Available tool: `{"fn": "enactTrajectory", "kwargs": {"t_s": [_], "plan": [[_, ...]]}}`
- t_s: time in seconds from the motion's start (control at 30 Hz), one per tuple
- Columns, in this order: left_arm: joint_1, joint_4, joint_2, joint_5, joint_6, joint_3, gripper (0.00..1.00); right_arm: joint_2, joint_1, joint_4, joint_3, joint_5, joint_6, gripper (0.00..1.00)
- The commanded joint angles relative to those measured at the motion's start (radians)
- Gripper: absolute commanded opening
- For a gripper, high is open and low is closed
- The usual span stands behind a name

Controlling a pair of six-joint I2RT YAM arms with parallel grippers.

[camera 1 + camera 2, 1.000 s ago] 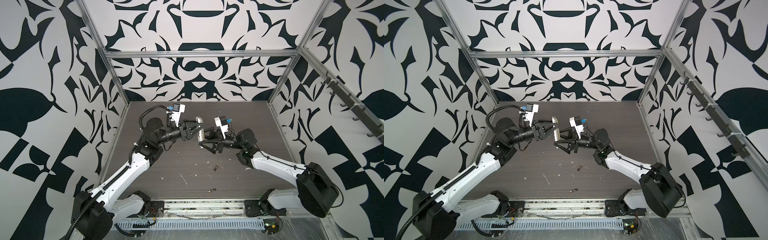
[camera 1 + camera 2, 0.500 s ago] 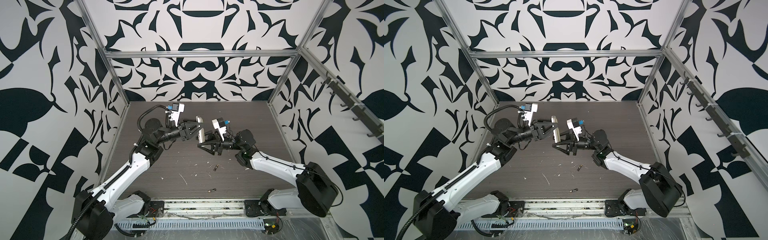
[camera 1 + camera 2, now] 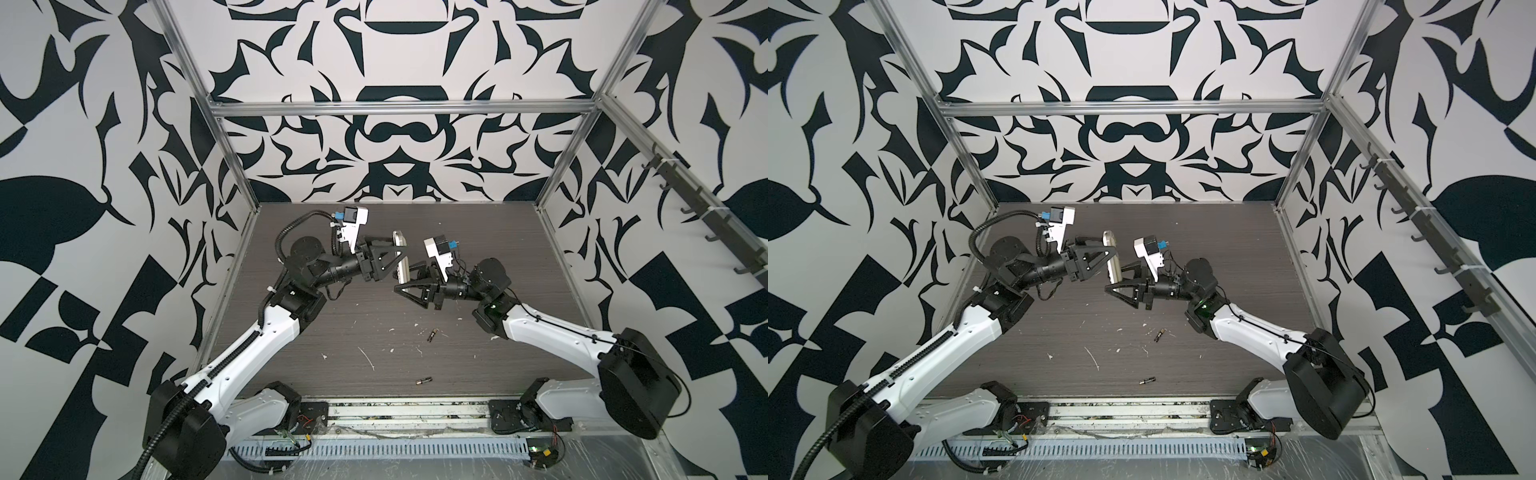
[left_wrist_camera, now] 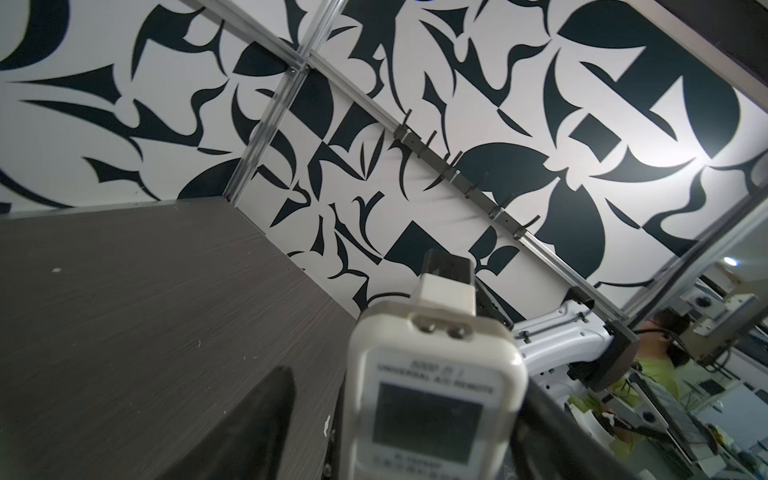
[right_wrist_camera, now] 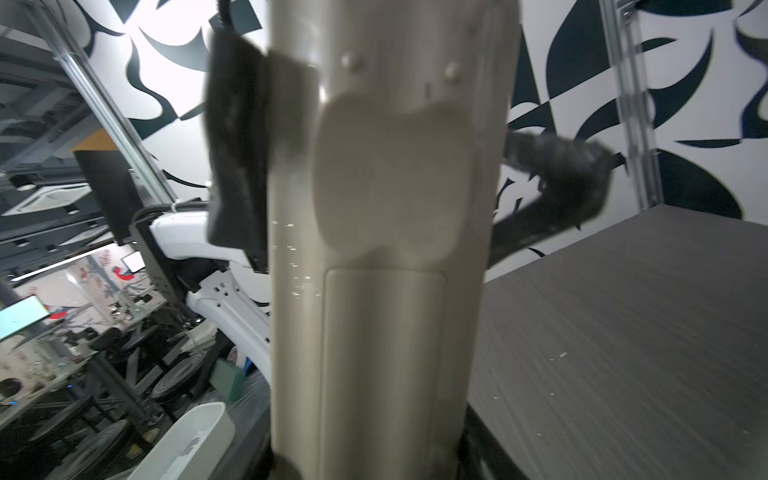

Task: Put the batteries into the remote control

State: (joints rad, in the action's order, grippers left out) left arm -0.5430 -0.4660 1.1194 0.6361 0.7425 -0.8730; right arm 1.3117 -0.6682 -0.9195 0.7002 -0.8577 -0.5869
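Beyond two loose batteries (image 3: 432,335) (image 3: 424,380), right claw (image 3: 405,277) grips one remote control (image 3: 400,243); left claw (image 3: 397,262) gapes.

Left fingers (image 4: 249,428) now wide apart

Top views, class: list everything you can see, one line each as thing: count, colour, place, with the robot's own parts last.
remote control: one, white front and beige back, upright in the air above the table, between both end effectors
batteries: two, dark with a gold-brown band, lying apart on the table, the second nearer the front edge
white scraps: many, white, scattered over the table
table: one, dark grey wood grain, floor of the cell
hook rail: one, dark grey, right wall
walls: black-and-white pattern, around the table
arms: two, white and black, reaching in from the front corners
left end effector: black, open around the remote control
right end effector: black, shut on its lower end
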Motion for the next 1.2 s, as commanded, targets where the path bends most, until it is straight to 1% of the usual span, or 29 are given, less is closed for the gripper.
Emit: {"fn": "enactTrajectory", "kwargs": {"t_s": [0.0,0.07,0.17,0.23,0.33,0.4,0.47,0.53,0.63,0.83,1.17], "plan": [[0.004,0.16,-0.008,-0.094,-0.055,-0.036,0.99,-0.058,-0.001,0.142,0.041,0.124,0.16,0.0],[0.005,0.242,-0.015,-0.135,-0.088,-0.062,0.99,-0.073,-0.002,0.235,0.059,0.185,0.219,0.0],[0.004,0.309,-0.019,-0.186,-0.109,-0.089,0.99,-0.081,-0.003,0.383,0.087,0.333,0.293,0.0],[0.005,0.336,-0.016,-0.229,-0.114,-0.104,0.99,-0.082,-0.008,0.474,0.107,0.457,0.33,0.0],[-0.001,0.358,0.007,-0.27,-0.126,-0.131,0.9,-0.074,-0.013,0.571,0.132,0.6,0.356,0.0],[-0.006,0.362,0.026,-0.311,-0.126,-0.144,0.87,-0.067,-0.016,0.599,0.146,0.646,0.361,0.0],[-0.011,0.345,0.041,-0.34,-0.124,-0.151,0.86,-0.067,-0.02,0.599,0.148,0.667,0.361,0.0],[-0.016,0.34,0.063,-0.36,-0.124,-0.167,0.81,-0.068,-0.027,0.596,0.149,0.682,0.36,0.0],[-0.025,0.336,0.099,-0.365,-0.129,-0.191,0.77,-0.062,-0.037,0.597,0.156,0.701,0.362,0.0],[-0.047,0.335,0.148,-0.364,-0.135,-0.225,0.76,-0.05,-0.05,0.597,0.16,0.724,0.359,0.0],[-0.089,0.332,0.251,-0.41,-0.152,-0.259,0.7,-0.03,-0.069,0.576,0.168,0.736,0.354,0.0]]}}
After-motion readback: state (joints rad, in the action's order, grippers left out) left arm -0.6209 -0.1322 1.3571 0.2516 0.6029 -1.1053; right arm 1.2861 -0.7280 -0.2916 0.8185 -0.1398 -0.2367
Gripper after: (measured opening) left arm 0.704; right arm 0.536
